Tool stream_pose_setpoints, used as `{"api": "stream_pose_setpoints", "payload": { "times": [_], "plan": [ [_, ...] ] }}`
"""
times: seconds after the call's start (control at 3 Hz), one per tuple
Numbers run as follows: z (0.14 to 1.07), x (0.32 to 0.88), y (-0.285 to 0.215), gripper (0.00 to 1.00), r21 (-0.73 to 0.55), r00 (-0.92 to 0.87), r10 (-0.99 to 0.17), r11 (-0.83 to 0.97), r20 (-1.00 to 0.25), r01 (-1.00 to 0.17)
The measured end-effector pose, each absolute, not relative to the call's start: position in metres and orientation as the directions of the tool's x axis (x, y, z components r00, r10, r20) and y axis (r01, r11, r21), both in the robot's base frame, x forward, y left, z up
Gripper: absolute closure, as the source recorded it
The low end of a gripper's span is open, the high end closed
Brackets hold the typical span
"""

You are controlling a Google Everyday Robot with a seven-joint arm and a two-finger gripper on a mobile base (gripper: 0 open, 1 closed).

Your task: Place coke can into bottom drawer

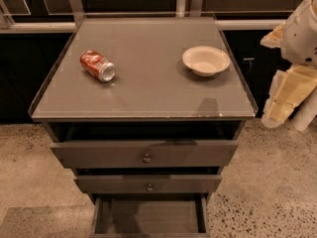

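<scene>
Coke can (pixel 97 65) at rest on surface (pixel 148 95); bottom drawer (pixel 148 216) open.

Coke can lies on its side on the left half of the surface, silver end toward the front edge. Cream bowl (pixel 206 60) stands upright on the right half of the surface, well apart from the can. Bottom drawer sits lowest below the surface, pulled out, dark floor exposed. Hand (pixel 287 99) hangs beyond the right edge of the surface, grasping nothing visible; it is released.
</scene>
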State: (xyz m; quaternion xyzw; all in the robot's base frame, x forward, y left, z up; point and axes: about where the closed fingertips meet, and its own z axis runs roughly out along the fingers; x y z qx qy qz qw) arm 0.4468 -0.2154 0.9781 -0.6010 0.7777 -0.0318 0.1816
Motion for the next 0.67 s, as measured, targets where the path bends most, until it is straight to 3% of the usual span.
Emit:
{"api": "stream_pose_setpoints", "payload": {
  "times": [0.67],
  "plan": [
    [0.996, 0.568, -0.143, 0.00, -0.359, -0.016, -0.844, 0.245, -0.536, -0.901]
  ]
}}
